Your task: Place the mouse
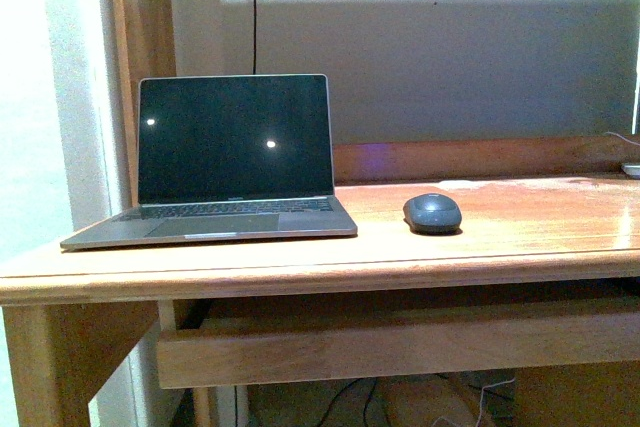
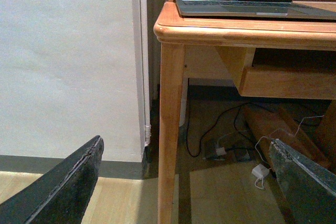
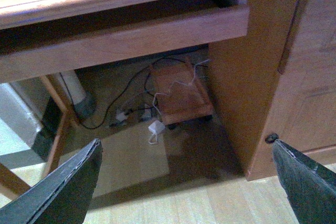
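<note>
Front view shows neither arm. Both wrist cameras sit at about desk height. Left gripper: two dark matte fingers spread wide, nothing between, bases cut off by frame edge. Right gripper: same, fingers wide apart, empty. Floor under desk: tangled cables, white adapter, low wooden box, details murky in shadow. Desk: glossy orange wood, rounded front edge, right end cut off. Mouse: dark grey, matte, rounded oval, flat on desktop just right of laptop, not touching; only its edge shows in right wrist view. Laptop: grey, open, screen black with two glare spots.
</note>
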`<state>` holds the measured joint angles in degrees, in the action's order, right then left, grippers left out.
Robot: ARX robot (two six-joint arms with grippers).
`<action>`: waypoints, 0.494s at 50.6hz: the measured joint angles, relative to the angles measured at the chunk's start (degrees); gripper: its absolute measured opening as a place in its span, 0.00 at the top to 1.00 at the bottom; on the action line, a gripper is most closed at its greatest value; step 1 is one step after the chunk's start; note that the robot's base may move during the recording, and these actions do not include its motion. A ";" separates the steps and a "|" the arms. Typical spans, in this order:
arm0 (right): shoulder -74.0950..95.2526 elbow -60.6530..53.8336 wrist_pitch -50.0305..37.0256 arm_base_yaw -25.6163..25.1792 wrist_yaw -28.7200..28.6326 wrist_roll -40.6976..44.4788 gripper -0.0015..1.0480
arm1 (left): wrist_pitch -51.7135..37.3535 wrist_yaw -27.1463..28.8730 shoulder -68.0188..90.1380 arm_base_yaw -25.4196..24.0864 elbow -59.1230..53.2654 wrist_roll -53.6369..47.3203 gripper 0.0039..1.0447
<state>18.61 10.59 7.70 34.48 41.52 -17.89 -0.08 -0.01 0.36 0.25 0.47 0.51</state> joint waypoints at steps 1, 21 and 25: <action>-0.31 -0.59 -0.42 0.22 0.70 0.00 0.07 | 0.00 0.00 0.00 0.00 0.00 0.00 0.07; -15.72 -9.70 -10.21 -18.05 -25.90 15.45 0.50 | 0.00 0.00 -0.02 0.00 0.00 -0.07 0.07; -16.28 -9.70 -9.51 -20.50 -28.26 16.35 0.61 | 0.02 0.02 -0.02 0.00 0.00 -0.07 0.07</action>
<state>2.33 0.89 -1.80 13.98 13.26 -1.54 -0.05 0.01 0.34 0.25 0.47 0.45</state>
